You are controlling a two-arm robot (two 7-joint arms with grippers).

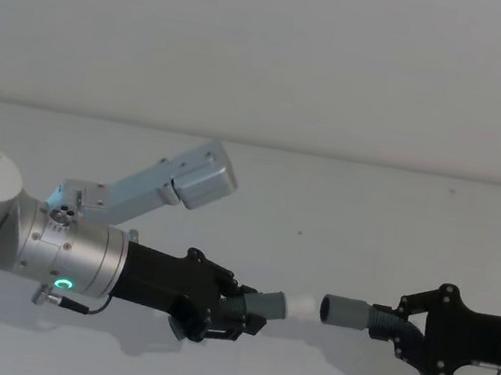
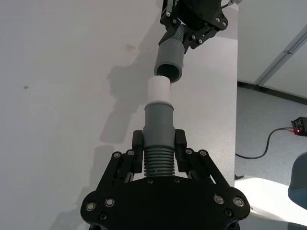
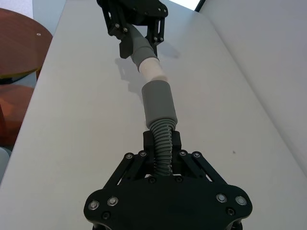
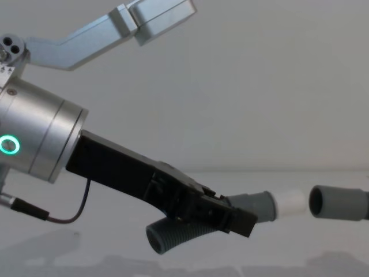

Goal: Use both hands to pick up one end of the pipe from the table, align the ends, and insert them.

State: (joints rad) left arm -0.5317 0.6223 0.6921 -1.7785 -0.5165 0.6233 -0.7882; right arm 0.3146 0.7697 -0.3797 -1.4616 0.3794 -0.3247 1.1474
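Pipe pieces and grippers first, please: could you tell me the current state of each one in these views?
Left gripper: shut on the plug piece, held off the table.
Plug piece: held, white tip facing the socket, not inserted.
Right gripper: shut on the socket piece.
Socket piece: held, open mouth facing the tip, small gap between.
Table: white, beneath both pieces.

My left gripper (image 1: 245, 317) is showing matt black plastic; its arm (image 1: 71, 250) is gleaming as brushed metal. The grey pipe pieces (image 2: 159, 129) (image 3: 159, 103) are looking smooth, ribbed at the back; the table (image 1: 323, 208) is lying matt white.
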